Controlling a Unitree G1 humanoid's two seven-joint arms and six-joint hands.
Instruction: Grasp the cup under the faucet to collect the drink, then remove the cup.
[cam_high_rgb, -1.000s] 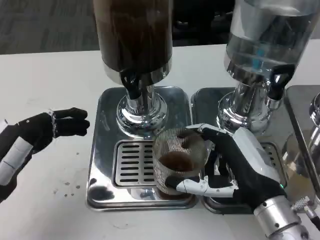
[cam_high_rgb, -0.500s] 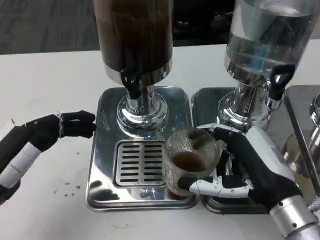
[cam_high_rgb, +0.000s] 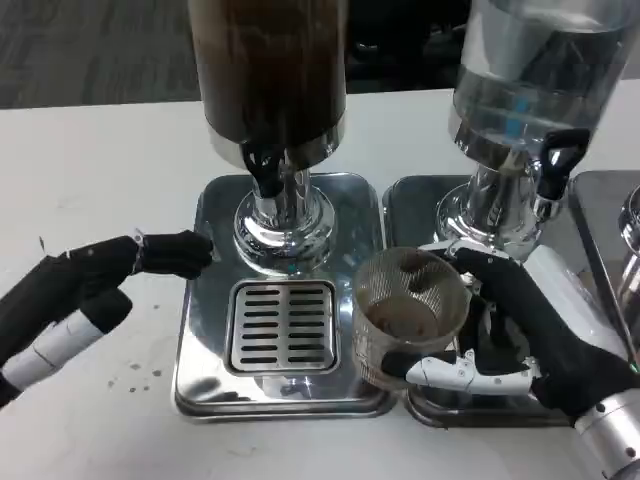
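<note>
— So, where is the cup at this moment?

— It is in the right hand. The fingers are wrapped around the side of the cup, with one white finger across the lower front and the dark ones behind it. The cup is clear, with a little brown drink at the bottom. It sits over the seam between the two steel trays, to the right of the grille.

— Is it under the faucet?

— No. The faucet belongs to the dark dispenser, and the cup is to the right and nearer to the camera, well off the line of the spout. I cannot tell whether the bottom of the cup touches the tray or is lifted.

— And the left hand?

— It holds nothing. It lies over the table at the left, the dark fingers stretched toward the left edge of the tray, with the tips just at that edge. The fingers are close together, not curled.

— Anything else there?

— A second dispenser, clear, stands at the right behind the right hand.
</note>
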